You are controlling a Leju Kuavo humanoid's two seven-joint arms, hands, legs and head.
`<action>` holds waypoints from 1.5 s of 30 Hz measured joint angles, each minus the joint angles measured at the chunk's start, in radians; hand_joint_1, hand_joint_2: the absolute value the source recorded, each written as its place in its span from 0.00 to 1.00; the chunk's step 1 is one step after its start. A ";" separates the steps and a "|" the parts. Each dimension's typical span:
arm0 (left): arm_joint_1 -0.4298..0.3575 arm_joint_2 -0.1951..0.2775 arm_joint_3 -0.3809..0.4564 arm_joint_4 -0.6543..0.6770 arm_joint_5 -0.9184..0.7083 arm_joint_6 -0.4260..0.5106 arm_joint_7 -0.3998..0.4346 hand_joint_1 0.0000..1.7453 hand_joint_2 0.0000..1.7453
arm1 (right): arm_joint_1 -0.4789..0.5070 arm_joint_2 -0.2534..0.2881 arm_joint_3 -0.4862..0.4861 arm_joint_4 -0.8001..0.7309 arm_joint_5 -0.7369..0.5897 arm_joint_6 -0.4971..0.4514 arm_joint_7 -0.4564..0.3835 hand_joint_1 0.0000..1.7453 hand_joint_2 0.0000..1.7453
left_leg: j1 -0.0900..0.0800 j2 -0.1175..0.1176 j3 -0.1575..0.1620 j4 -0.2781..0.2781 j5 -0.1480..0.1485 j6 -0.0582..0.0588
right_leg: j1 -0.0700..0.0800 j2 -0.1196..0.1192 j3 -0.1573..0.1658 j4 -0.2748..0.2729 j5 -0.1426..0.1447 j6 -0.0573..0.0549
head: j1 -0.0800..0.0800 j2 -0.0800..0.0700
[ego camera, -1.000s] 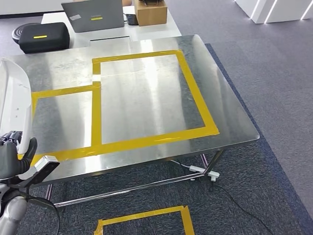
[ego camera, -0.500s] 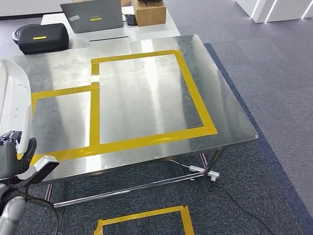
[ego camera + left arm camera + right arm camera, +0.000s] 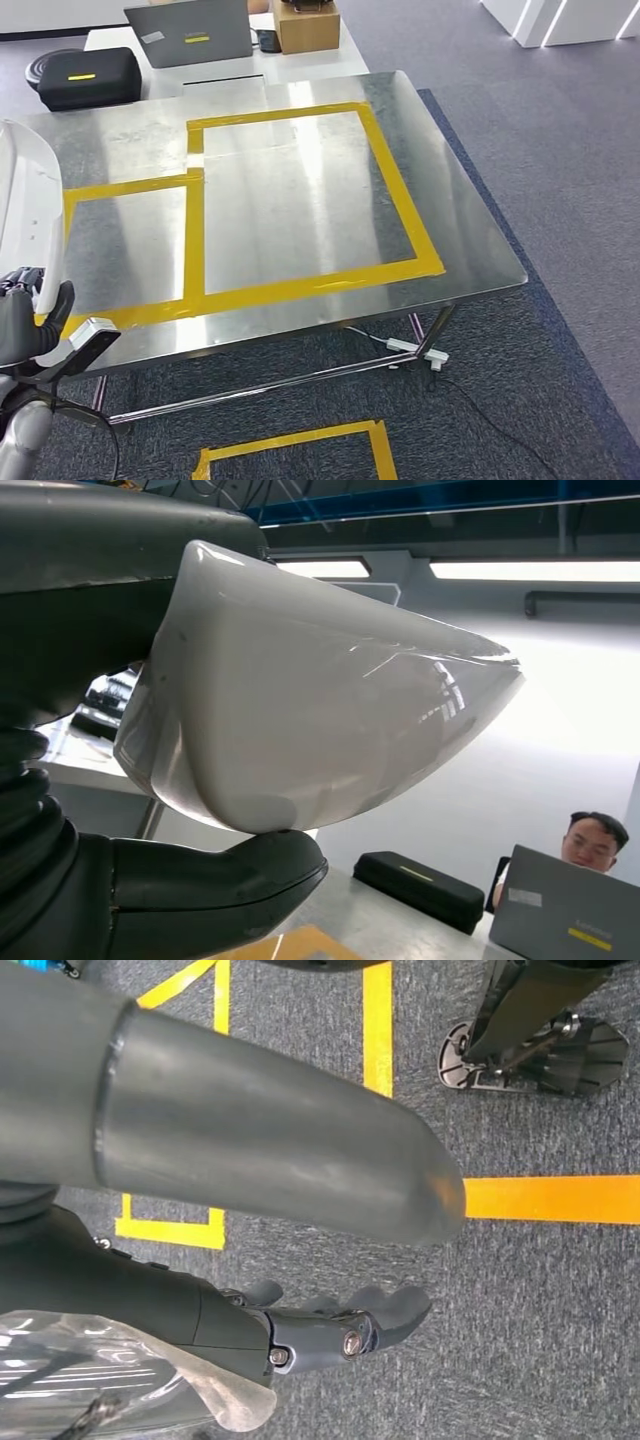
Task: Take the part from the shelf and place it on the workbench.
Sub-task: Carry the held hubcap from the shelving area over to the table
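White and glossy, the curved plastic shell part (image 3: 302,690) sat clamped in the left hand (image 3: 19,325), thumb (image 3: 219,880) under it and fingers over it, just short of the near edge of the steel surface (image 3: 468,240) with its yellow tape rectangles (image 3: 302,190). To place it well, the hand would probably need to carry the part forward over the edge, then lower it flat inside a taped box before letting go. Beyond the hand the steel lay bare. The right hand (image 3: 332,1330) hung loose, fingers apart, holding nothing, over grey carpet (image 3: 528,1340).
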 joint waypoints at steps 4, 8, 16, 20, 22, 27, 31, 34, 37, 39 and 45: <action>0.000 0.000 0.000 0.000 0.000 0.000 0.000 1.00 1.00 | 0.000 0.000 0.000 0.000 0.000 0.000 0.000 0.00 0.00 | 0.000 0.000 0.000 0.000 0.000 0.000 | 0.000 0.000 0.000 0.000 0.000 0.000 | 0.000 0.000; 0.000 0.000 0.000 0.000 0.000 0.000 0.000 1.00 1.00 | 0.000 0.000 0.001 0.000 0.000 0.000 0.000 0.00 0.00 | 0.000 0.000 0.000 0.000 0.000 0.000 | 0.000 0.000 0.000 0.000 0.000 0.000 | 0.000 0.000; 0.000 0.000 0.000 0.000 0.000 0.000 0.000 1.00 1.00 | 0.000 0.000 0.002 0.000 0.000 0.000 0.000 0.00 0.00 | 0.000 0.000 0.000 0.000 0.000 0.000 | 0.000 0.000 0.000 0.000 0.000 0.000 | 0.000 0.000; 0.000 0.001 0.000 0.000 0.000 -0.004 0.001 1.00 1.00 | 0.000 0.000 0.002 0.000 0.004 0.000 0.000 0.00 0.00 | -0.003 0.000 -0.001 0.003 -0.002 0.006 | -0.003 -0.002 0.002 -0.005 0.003 0.006 | 0.000 0.000; 0.001 0.004 0.000 -0.002 0.000 -0.010 0.004 1.00 1.00 | -0.002 0.000 0.005 0.000 0.012 0.002 -0.002 0.00 0.00 | -0.003 -0.002 0.006 -0.012 0.002 0.019 | -0.005 -0.002 0.005 -0.012 0.005 0.015 | -0.001 0.000; 0.001 0.001 -0.002 -0.009 -0.004 -0.017 0.012 1.00 1.00 | -0.002 -0.002 0.008 0.000 0.020 0.004 -0.005 0.00 0.00 | 0.005 -0.007 0.028 -0.049 0.019 0.031 | -0.006 0.046 -0.105 0.204 -0.104 0.019 | 0.008 0.000; 0.004 -0.005 -0.004 -0.009 -0.006 -0.020 0.013 1.00 1.00 | 0.004 -0.004 0.010 0.000 0.020 0.005 -0.005 0.00 0.00 | 0.011 -0.021 0.029 -0.038 0.010 0.019 | -0.017 0.048 -0.110 0.174 -0.035 0.030 | 0.009 0.000; 0.003 -0.006 -0.006 -0.010 -0.006 -0.020 0.014 1.00 1.00 | 0.002 -0.005 0.014 0.000 0.020 0.006 -0.006 0.00 0.00 | 0.011 -0.029 0.022 -0.014 -0.003 -0.006 | -0.022 0.059 -0.038 0.027 0.018 0.026 | 0.011 0.000; 0.004 -0.005 -0.007 -0.011 -0.006 -0.020 0.014 1.00 1.00 | 0.002 -0.005 0.018 0.000 0.020 0.005 -0.006 0.00 0.00 | 0.012 -0.033 0.018 -0.009 -0.004 -0.021 | -0.019 0.058 -0.034 0.026 0.015 0.001 | 0.012 0.000; 0.004 -0.005 -0.007 -0.012 -0.006 -0.020 0.014 1.00 1.00 | 0.002 -0.005 0.018 0.000 0.020 0.005 -0.005 0.00 0.00 | 0.015 -0.029 0.006 0.023 -0.028 -0.028 | -0.020 0.055 -0.033 0.025 0.016 -0.012 | 0.011 0.000; 0.007 -0.004 -0.009 -0.012 -0.006 -0.021 0.014 1.00 1.00 | 0.003 -0.005 0.022 0.000 0.020 0.005 -0.005 0.00 0.00 | 0.015 -0.024 -0.112 0.280 -0.121 -0.028 | -0.011 0.047 -0.029 0.025 0.012 -0.026 | 0.010 0.000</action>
